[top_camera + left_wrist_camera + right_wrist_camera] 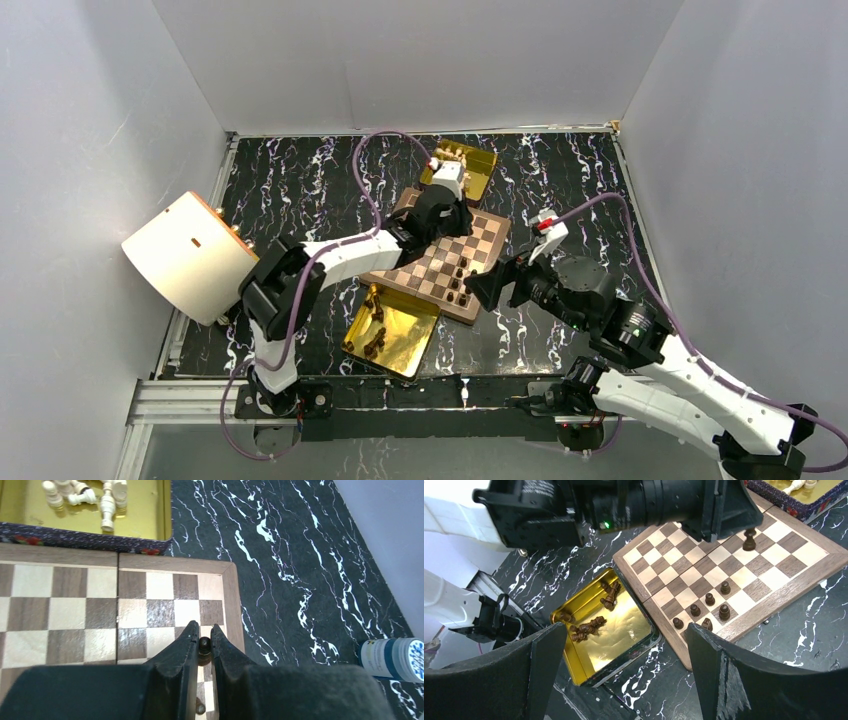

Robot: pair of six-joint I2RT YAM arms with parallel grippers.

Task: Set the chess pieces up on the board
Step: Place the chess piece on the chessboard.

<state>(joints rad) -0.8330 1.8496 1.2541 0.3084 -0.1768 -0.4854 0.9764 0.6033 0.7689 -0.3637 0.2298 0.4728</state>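
Now, on the dark marbled worktop the board lies between a far gold tray and a near gold tray of loose dark pieces, while the left end effector pinches 1 dark piece near the board's rim and the right end effector hangs spread wide beside other dark pieces standing there.

No legible text or labels.

The top camera looks steeply down from high behind the near edge and takes in the whole table. The left wrist camera sits close above one corner of the board. The right wrist camera sees that same board obliquely from farther back.
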